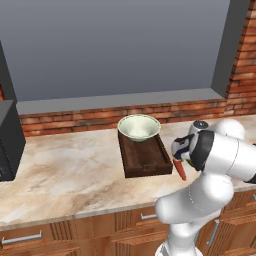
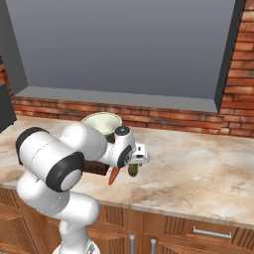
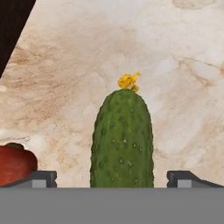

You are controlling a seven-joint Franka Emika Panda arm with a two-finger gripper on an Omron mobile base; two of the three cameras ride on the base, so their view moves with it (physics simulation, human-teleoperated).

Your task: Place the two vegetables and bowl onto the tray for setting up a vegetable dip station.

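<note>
On the marbled beige desk (image 1: 70,175) lie 1 dark brown wooden tray (image 1: 145,159), rectangular with low edges, and 1 round pale bowl (image 1: 138,126) at its far end. Just right of the tray are 1 tapered orange-red carrot (image 1: 179,169) and 1 bumpy green cucumber (image 3: 122,140). The hand (image 3: 112,178) straddles the cucumber, fingers wide, not touching.

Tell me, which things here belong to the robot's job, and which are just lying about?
Job:
cucumber, between the open hand's fingertips
carrot, on the counter
bowl, at the tray's far end
tray

Lying about:
black appliance, far left
</note>
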